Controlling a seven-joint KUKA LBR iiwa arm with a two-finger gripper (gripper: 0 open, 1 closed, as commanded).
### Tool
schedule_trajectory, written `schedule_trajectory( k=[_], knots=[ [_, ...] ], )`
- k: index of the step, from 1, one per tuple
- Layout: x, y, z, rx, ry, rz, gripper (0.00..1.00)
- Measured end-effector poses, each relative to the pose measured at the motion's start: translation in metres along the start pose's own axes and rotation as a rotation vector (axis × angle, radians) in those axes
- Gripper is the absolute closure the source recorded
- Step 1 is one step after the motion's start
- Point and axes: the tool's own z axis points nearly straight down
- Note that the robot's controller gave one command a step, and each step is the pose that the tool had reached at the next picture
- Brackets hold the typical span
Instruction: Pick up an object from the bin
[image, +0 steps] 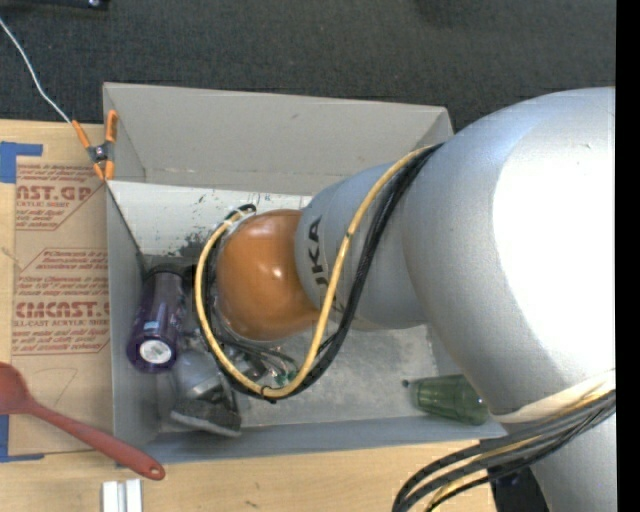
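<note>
Purple cylinder lies at bin left wall, just beside your end effector | grip state: you cannot tell, orange cover over it | green piece lower right, apart

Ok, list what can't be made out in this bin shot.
Camera view:
- Floor of the bin beneath the orange wrist cover: hidden by the cover and the arm.
- Green object at lower right: partly under the arm, its kind unclear.
- Dark grey heap in the lower-left corner: shapes unclear, partly behind the cables.
- Purple cylinder: far end in shadow.
</note>
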Motion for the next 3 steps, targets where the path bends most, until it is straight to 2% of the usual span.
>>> schedule_trajectory(
  k=[2, 3],
  knots=[
    [0.002, 0.0, -0.037, -0.001, 0.011, -0.001, 1.0],
    [0.001, 0.0, -0.049, -0.001, 0.01, -0.001, 1.0]
  ],
)
